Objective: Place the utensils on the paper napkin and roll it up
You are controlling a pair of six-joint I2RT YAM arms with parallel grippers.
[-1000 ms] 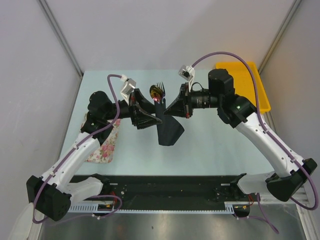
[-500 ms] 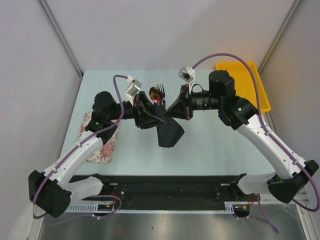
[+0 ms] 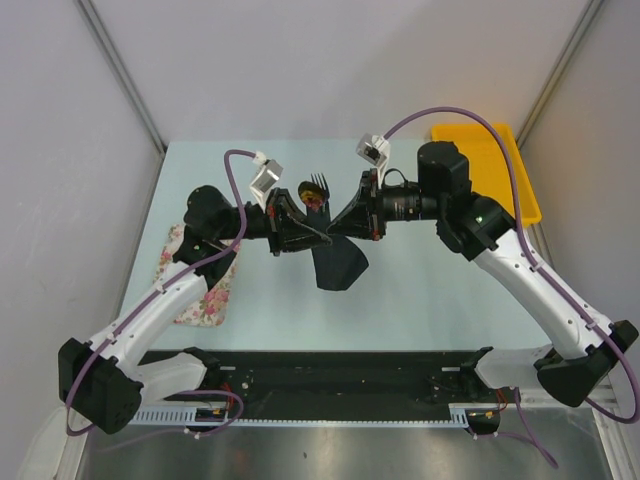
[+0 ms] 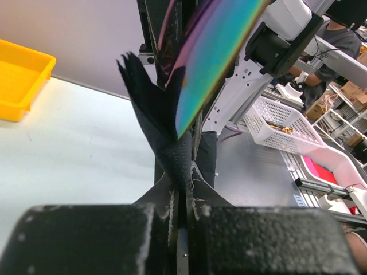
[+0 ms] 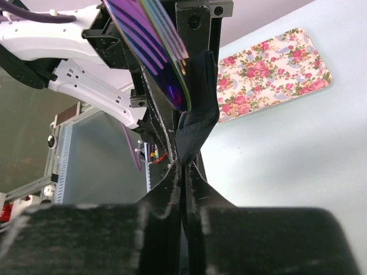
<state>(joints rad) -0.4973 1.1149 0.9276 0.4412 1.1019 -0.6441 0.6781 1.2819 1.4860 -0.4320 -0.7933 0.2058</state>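
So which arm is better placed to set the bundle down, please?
Probably right: its end effector, like the left end effector, pinches the black napkin, but its side has bare table, not the floral mat.

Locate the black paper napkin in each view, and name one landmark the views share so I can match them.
Top external: black paper napkin at centre, its wide end pointing toward the near edge.
Left wrist: napkin at centre, a dark crumpled strip rising from the bottom.
Right wrist: napkin at centre, a dark strip just right of the shiny blade.
Shared landmark: the iridescent utensils sticking out of its top.
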